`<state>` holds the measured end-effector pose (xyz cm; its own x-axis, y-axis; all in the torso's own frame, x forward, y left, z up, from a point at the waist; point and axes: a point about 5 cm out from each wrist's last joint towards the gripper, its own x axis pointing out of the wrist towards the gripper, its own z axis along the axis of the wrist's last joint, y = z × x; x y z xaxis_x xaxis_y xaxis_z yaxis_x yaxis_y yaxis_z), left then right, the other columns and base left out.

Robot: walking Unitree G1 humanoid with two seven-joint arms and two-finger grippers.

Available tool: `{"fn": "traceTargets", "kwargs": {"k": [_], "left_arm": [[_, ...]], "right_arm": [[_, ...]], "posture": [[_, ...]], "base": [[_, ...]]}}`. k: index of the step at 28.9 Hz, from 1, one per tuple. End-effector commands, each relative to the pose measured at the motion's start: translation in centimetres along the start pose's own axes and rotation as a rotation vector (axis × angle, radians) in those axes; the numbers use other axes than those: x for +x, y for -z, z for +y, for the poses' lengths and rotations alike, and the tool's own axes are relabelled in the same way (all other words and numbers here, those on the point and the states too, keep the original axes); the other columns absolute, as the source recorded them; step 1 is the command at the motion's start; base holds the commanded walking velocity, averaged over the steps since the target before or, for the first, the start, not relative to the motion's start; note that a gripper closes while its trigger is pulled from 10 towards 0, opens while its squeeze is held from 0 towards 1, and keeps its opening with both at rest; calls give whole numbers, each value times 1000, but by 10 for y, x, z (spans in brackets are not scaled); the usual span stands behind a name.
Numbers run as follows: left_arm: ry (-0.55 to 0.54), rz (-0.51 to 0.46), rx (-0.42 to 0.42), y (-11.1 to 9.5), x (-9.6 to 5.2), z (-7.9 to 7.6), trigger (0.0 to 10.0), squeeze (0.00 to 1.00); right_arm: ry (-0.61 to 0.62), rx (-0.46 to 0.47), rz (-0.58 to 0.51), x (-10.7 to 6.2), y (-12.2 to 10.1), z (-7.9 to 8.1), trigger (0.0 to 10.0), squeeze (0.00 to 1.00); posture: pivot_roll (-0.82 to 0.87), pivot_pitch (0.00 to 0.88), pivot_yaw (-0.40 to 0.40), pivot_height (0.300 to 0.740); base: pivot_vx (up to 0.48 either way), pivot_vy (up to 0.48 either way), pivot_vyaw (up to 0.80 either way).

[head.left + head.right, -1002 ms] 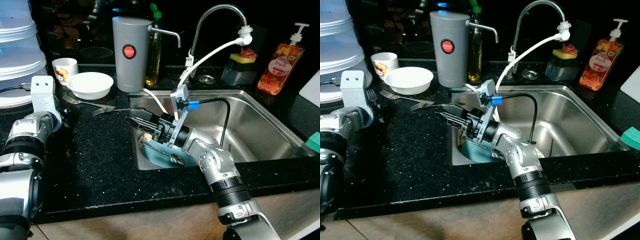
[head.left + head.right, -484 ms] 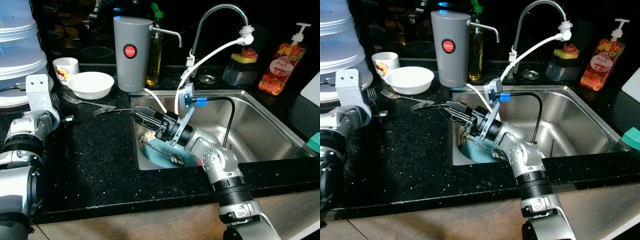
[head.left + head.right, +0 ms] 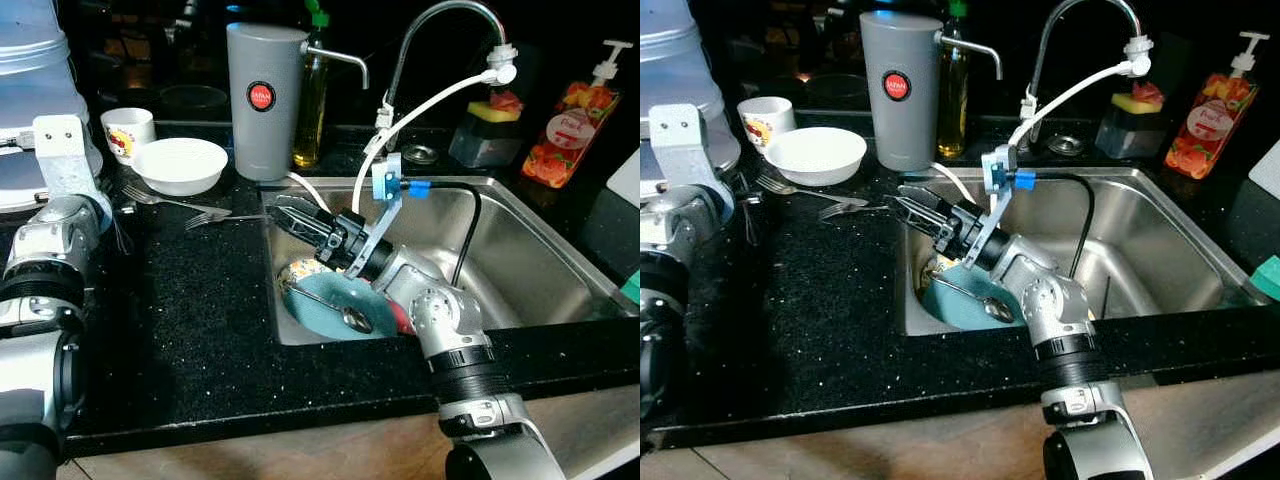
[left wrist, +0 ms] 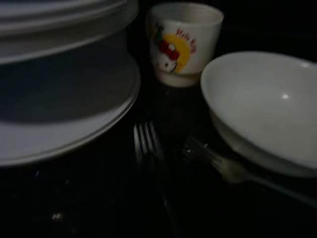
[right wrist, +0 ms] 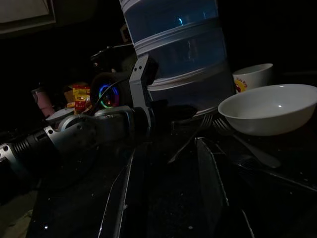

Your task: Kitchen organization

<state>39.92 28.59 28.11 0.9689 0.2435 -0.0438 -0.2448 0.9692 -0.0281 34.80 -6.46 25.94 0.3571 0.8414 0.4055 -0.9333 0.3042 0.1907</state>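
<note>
Right gripper point(image 3: 290, 215): hovers over the sink's left rim, fingers parted, holding nothing, judged to be lining up on the cutlery beside the sink
Blue plate point(image 3: 335, 305): lies in the sink point(image 3: 520, 250) with a spoon across it
Forks point(image 3: 205, 214): three silver ones flat on the black counter left of the sink, tines away from the sink
Left gripper: fingers cannot be told; its wrist view looks at the forks, the bowl and a printed cup point(image 4: 184, 42)

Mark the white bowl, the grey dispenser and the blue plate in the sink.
white bowl point(image 3: 181, 165): left eye view, inner hollow.
grey dispenser point(image 3: 263, 110): left eye view, body near red label.
blue plate point(image 3: 335, 297): left eye view, bare blue face.
</note>
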Motion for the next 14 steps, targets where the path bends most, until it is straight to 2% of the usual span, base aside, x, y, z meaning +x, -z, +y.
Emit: {"fn": "traceTargets", "kwargs": {"k": [1,8,14], "left_arm": [[10,24,19,4,2,-9,10000,1000],[-26,133,30,26,2,-6,10000,1000],[-49,189,40,37,2,-6,10000,1000]], "right_arm": [[-10,0,-12,1,-5,1,10000,0],[-5,6,-5,-3,-3,3,10000,0],[0,14,0,-7,-2,4,10000,0]], "posture": [[87,89,-72,740],[79,102,-64,740],[76,108,-59,740]], "base": [[0,0,0],[0,0,0],[0,0,0]]}}
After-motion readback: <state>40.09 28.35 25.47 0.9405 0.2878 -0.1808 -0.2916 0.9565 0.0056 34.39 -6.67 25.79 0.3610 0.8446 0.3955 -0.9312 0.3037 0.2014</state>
